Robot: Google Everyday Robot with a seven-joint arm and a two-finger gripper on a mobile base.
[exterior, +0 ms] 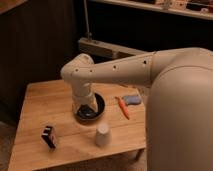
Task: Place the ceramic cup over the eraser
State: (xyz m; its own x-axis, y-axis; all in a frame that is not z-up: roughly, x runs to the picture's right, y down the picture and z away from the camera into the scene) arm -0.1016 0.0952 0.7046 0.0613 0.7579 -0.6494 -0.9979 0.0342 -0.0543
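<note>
The ceramic cup [102, 135], small and white, stands on the wooden table [45, 100] near its front edge. The eraser [49, 136], a small black block with a pale band, lies to the cup's left near the front left corner, well apart from it. My gripper [86, 108] hangs down from the cream arm over the black bowl [98, 111], behind and slightly left of the cup. It is open and holds nothing. The arm hides most of the bowl's inside.
A thin orange stick [123, 107] and a blue-grey oblong piece [132, 99] lie at the table's right side behind the cup. My large cream arm body [180, 110] covers the right of the view. Dark wooden furniture stands behind the table.
</note>
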